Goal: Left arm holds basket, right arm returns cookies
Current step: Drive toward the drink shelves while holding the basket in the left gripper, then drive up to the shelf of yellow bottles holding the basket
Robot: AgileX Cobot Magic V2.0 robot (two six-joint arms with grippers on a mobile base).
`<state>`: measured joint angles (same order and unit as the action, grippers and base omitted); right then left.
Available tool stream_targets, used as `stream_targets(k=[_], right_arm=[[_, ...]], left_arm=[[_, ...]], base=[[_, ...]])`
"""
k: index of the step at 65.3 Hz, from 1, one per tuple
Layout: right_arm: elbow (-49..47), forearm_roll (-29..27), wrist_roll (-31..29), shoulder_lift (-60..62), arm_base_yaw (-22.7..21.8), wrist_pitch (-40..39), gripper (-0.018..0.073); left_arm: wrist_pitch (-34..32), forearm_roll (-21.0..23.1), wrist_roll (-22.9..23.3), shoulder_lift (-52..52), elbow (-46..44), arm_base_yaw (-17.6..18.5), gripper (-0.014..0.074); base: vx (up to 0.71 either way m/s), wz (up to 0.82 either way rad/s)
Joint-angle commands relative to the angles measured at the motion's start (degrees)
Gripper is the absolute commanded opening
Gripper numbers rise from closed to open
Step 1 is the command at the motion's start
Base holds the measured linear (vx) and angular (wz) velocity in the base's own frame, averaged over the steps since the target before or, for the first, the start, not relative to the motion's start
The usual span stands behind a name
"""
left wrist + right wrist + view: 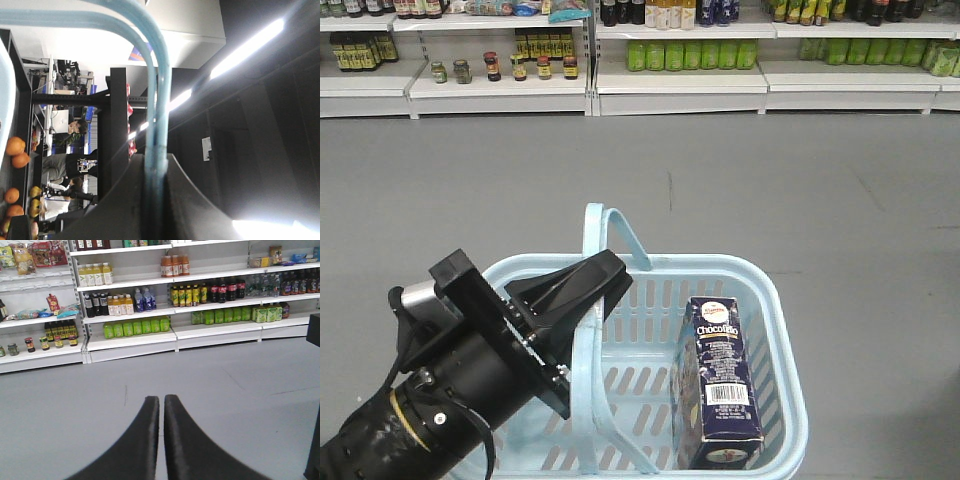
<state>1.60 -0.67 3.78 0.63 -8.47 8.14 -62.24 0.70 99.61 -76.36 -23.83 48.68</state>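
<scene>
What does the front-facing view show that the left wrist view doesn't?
Only the front-facing view shows the Chocofilo cookies inside the basket, the left arm and the bottle shelves. Only the left wrist view shows ceiling lights and oranges. Both show the left gripper clamped on the basket's blue handles.

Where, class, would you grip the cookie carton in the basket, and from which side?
Probably its Chocofilo end, across the broad sides, coming from above: the cookie carton lies on a long narrow side beside the basket wall, leaving only its top free.
</scene>
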Motion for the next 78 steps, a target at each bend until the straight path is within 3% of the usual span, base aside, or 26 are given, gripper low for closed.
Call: stream_targets(k=[1,78], right_arm=[[1.0,0.4,-0.5,0.7,-0.1,-4.4,-0.0006],[1.0,0.4,-0.5,0.7,-0.1,-4.4,-0.0006]], left_arm=[[-10.0,0.4,0.1,1.8,-1.6,0.4,-0.0003],[-10.0,0.4,0.1,1.8,-1.6,0.4,-0.0003]], base=[[0.53,0.03],[0.53,0.00]])
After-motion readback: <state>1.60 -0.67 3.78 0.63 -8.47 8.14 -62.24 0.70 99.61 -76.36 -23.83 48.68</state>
